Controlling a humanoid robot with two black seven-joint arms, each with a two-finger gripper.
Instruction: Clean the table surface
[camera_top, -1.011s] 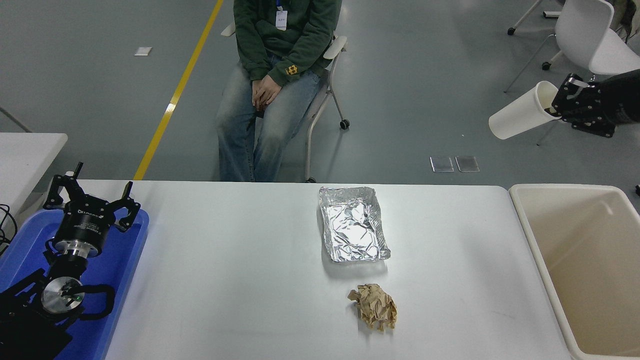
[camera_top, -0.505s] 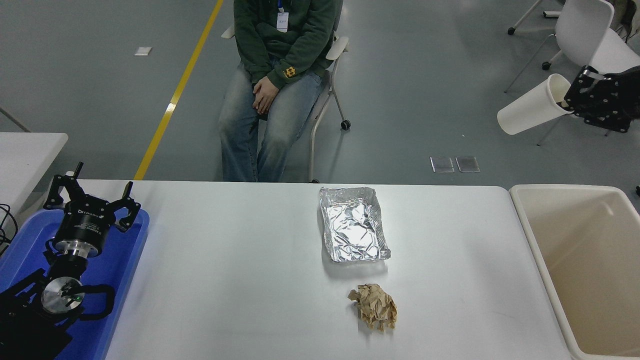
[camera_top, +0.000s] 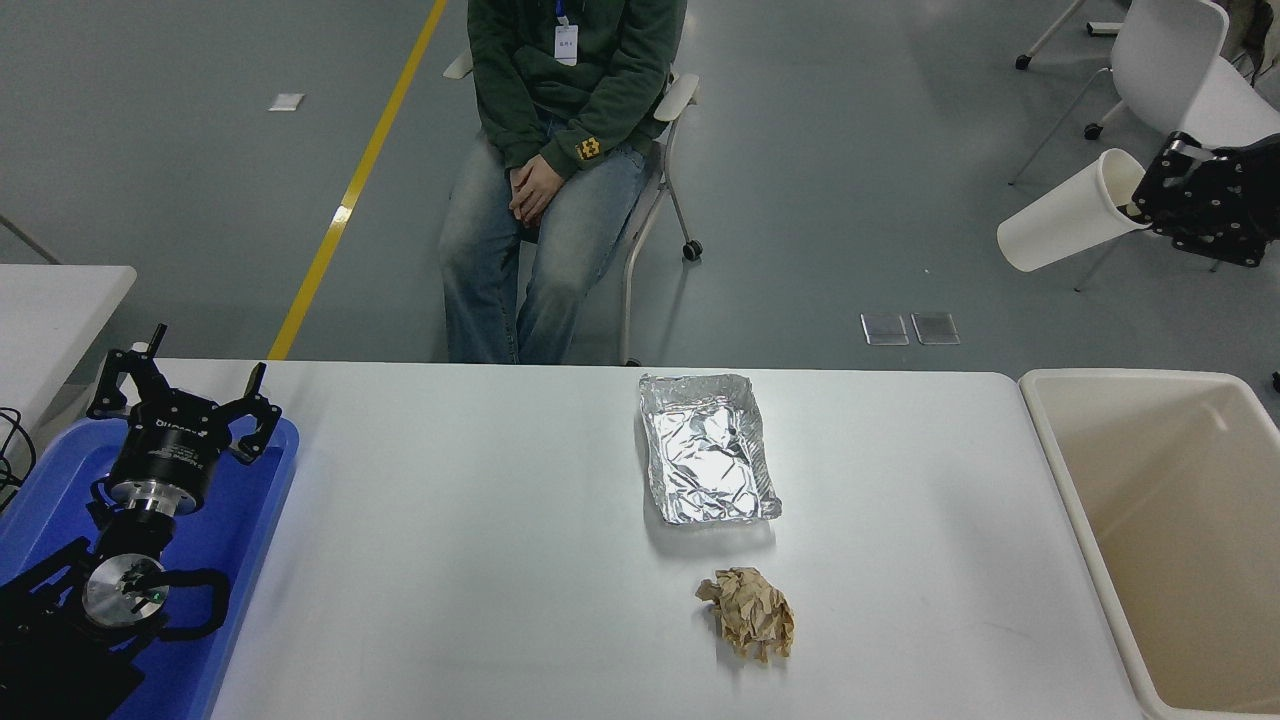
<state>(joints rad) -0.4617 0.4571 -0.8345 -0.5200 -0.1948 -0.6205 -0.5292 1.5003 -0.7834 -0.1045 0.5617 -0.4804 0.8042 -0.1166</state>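
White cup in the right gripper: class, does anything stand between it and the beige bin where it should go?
Nothing visible does. The right gripper holds the white cup by its rim, tilted, high above the beige bin's far end. The bin is open-topped, and what shows of its inside is empty.

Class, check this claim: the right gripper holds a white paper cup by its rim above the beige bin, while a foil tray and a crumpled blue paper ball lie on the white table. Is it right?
Not quite. In the head view the crumpled paper ball is brown, not blue. The rest stands: the right gripper holds the white paper cup by its rim above the beige bin, and the foil tray lies on the white table.
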